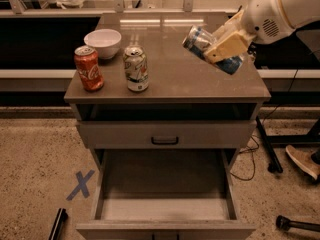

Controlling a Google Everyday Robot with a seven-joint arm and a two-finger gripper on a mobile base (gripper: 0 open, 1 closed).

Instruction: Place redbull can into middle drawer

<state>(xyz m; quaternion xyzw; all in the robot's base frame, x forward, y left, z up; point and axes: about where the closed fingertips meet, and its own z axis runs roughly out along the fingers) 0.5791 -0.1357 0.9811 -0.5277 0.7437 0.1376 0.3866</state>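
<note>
- Step in hand, as I judge it: carrying. The gripper hangs in the air over the right part of the cabinet top, clamped on the redbull can.
- The can lies tilted in the grip, its silver end up and to the left and its blue end down and to the right. It touches nothing but the fingers.
- The drawer stands pulled out, well below the gripper and to its left, with its pale floor showing. The can is not yet in it.
- The next move likely calls for bringing the can forward past the top's front edge, then down and left until it is over the drawer floor, and letting go only when it is low. A tilted can may roll once freed.
- Far left of the gripper, and a little lower, a Coke can stands upright on the top.
- Just behind that can sits a white bowl.
- Nearer the gripper, though well apart from it, a white-green can stands upright.
- Below the gripper, between the top and the open drawer, is a shut drawer front with a black handle.
- The floor is speckled. A blue tape X lies far down and left of the gripper, and a shoe is down to its right, near some cables.
</note>
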